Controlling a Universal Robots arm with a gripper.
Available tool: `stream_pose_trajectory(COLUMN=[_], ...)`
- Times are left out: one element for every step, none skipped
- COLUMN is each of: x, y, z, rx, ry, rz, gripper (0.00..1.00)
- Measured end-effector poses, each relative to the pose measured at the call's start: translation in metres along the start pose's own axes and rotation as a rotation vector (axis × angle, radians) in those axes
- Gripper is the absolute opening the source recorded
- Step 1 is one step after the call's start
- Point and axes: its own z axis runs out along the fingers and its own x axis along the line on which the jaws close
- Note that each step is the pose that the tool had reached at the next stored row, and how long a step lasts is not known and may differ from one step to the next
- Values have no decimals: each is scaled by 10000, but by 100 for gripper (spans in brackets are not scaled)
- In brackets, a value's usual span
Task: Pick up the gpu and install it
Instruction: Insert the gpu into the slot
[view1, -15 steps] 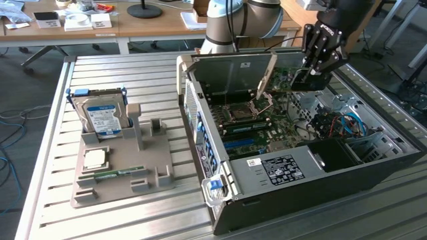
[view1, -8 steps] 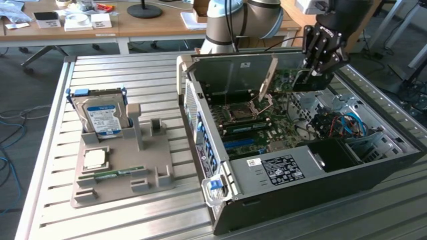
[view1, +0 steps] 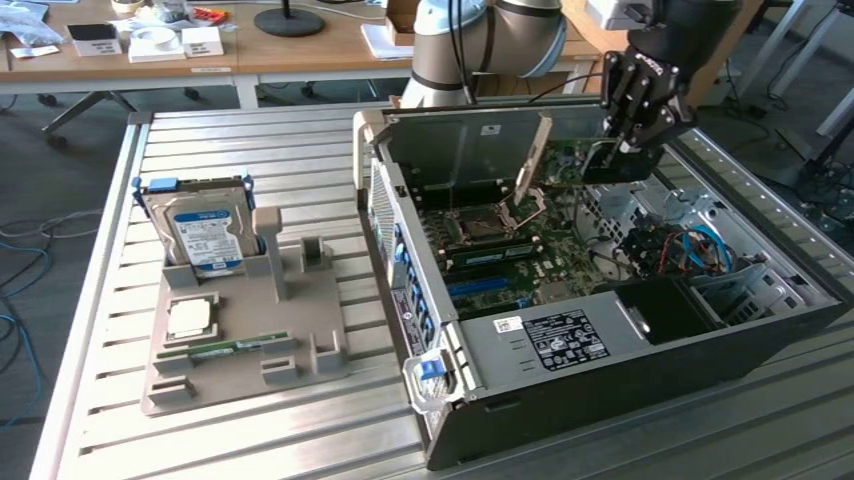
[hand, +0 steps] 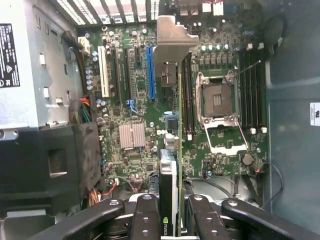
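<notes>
Wrist view's edge cuts off the gpu (hand: 168, 185).

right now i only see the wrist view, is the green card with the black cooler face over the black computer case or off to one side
observer: over it; the gripper holds the gpu upright above the far end of the open black case.
operator: whats on the table beside the case
observer: a grey holder tray, on the exterior view's left, with a silver hard drive, blue-white label, standing in it.
operator: anything else in it
observer: a square silver processor chip and a narrow green memory stick, lying flat.
</notes>
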Motion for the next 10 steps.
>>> stream_pose_trajectory(x=[1,3,5,8,10,13,15,17,20,23], y=[28,58,87,112,135,157,180,198,212,220], z=[2,5,9,16,24,36,48,60,71,84], rx=[1,2,7,13,17,19,19,18,17,16], ry=[-1,-1,-3,-4,-3,-3,-5,-7,-6,-11], rz=[1,1,-1,-6,-13,-21,-37,-58,-86,-139], gripper=[27,27,27,27,27,27,27,27,27,27])
